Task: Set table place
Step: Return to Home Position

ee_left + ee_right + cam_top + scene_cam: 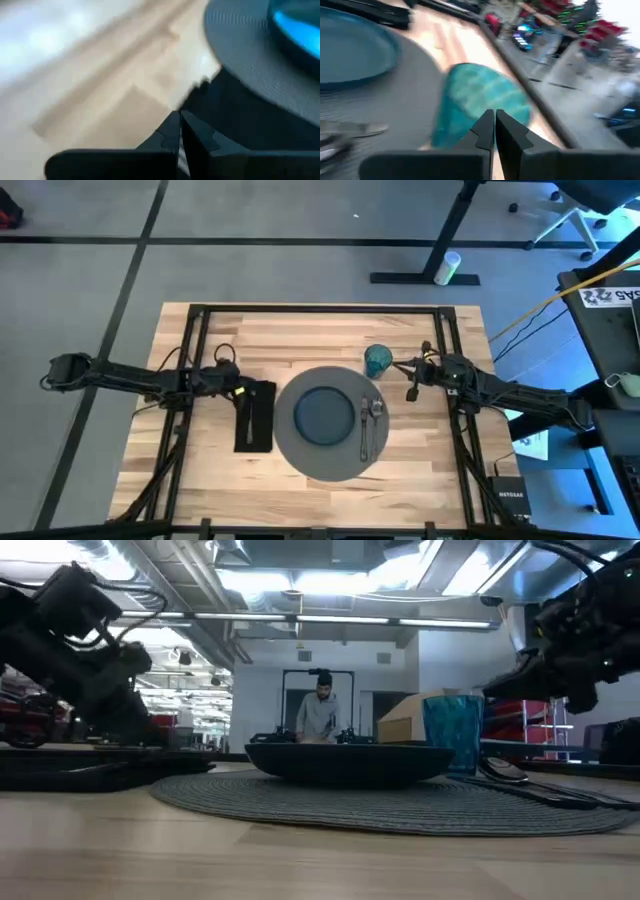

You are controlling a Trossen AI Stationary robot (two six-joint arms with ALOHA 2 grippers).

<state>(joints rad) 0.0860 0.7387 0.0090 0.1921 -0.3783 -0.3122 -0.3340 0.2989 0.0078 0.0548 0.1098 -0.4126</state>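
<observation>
Closely seen from the left wrist, the left gripper [179,122] has its two fingers pressed together with nothing between them. It hangs over the edge of the black napkin [250,130], where the cloth meets the bare wood surface [100,75]. Beyond the napkin lies the round grey mat [235,45], with the rim of the dark plate [300,25] on it.

From the right wrist, the right gripper [494,120] is likewise closed on nothing, its tips pointing at the teal cup [480,95]. The cup stands on the wood just beside the mat's edge. The plate sits on the mat farther off, and blurred metal cutlery [355,131] lies on the mat nearer by.

From above, the mat lies in the middle of the surface with the plate centred on it. Two pieces of cutlery lie side by side on the mat just right of the plate; one is a spoon, but what kind the other is I cannot tell. The cup stands off the mat's upper right edge, with the right gripper near it but apart. The napkin lies flat just left of the mat, with the left gripper at its left edge.

At surface level, both arms hang above the wood, one at each side. The cup stands upright behind the plate's right end. A person [320,710] stands in the room far behind.
</observation>
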